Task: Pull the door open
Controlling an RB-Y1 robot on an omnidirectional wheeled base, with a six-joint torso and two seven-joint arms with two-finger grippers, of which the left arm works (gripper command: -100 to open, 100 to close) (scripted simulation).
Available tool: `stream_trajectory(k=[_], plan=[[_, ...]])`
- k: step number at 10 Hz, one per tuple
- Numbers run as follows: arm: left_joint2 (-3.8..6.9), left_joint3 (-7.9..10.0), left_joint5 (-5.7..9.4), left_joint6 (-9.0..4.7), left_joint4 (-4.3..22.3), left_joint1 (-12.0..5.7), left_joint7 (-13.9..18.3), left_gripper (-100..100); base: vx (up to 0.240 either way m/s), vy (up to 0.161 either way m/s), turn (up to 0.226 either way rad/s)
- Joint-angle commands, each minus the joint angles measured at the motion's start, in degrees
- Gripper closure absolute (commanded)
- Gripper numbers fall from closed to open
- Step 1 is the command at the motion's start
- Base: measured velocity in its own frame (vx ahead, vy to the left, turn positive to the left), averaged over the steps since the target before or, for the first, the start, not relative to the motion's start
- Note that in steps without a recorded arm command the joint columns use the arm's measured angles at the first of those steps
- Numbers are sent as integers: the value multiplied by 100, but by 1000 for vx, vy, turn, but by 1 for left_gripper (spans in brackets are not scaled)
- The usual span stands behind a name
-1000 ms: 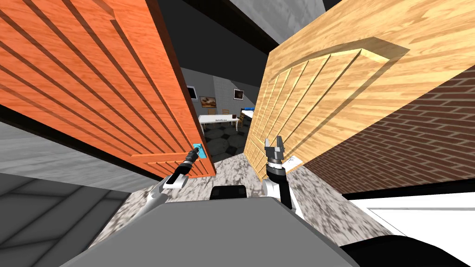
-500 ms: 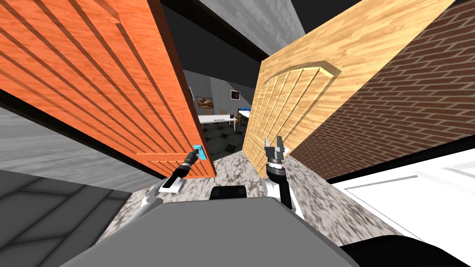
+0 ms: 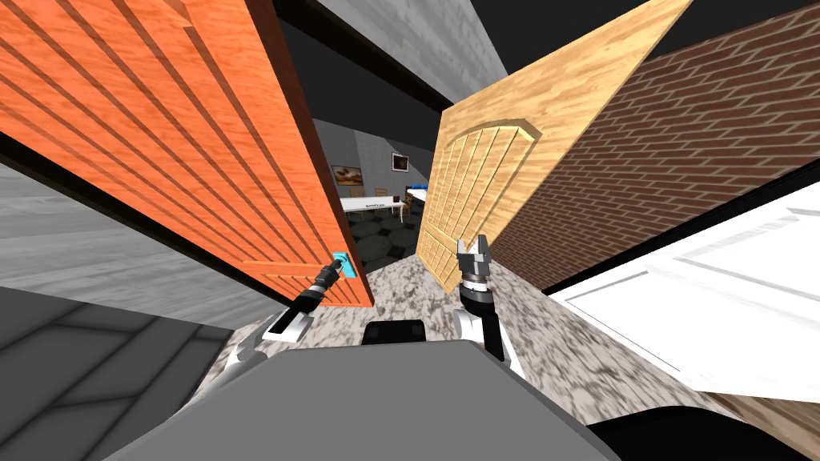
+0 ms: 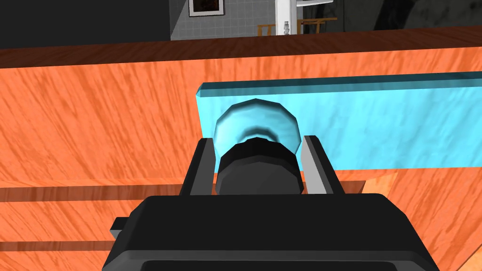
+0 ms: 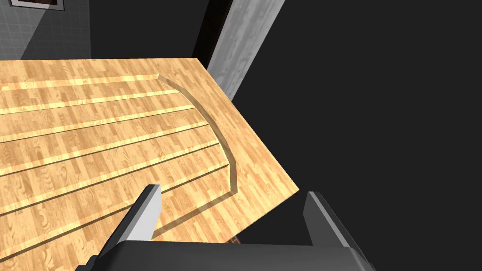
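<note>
We find no brand or label to read. The one dark mark on the edge of the white table (image 3: 372, 206) in the far room is too small to make out. The orange door (image 3: 160, 144), with its raised slats, stands ajar at our ten o'clock, its free edge nearest us. By that edge sits a cyan plate (image 4: 376, 127) with a round knob (image 4: 256, 123), cyan behind and dark at its near end. Our left gripper (image 4: 258, 140) is clamped on the knob, one finger pressed to each side. Our right gripper (image 3: 473, 244) is raised at one o'clock, its fingers spread wide with nothing between them. It faces a light wooden door (image 3: 496, 176) that also stands open. Under us the floor (image 3: 400, 292) is mottled grey and white. A brick wall (image 3: 681, 144) runs off at two o'clock, with a white panelled door (image 3: 721, 304) at three. At twelve, through the gap between the two doors, lie dark floor tiles (image 3: 376, 236), the table and two framed pictures (image 3: 347, 174) on a grey wall.
</note>
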Motion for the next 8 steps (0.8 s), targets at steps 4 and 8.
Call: stream_trajectory(k=[4,8], plan=[[246,-150,1,-237,-45,168,187,100,-171,80,-97],[513,-259,-7,-534,-30,295,378,100,-223,98,-144]])
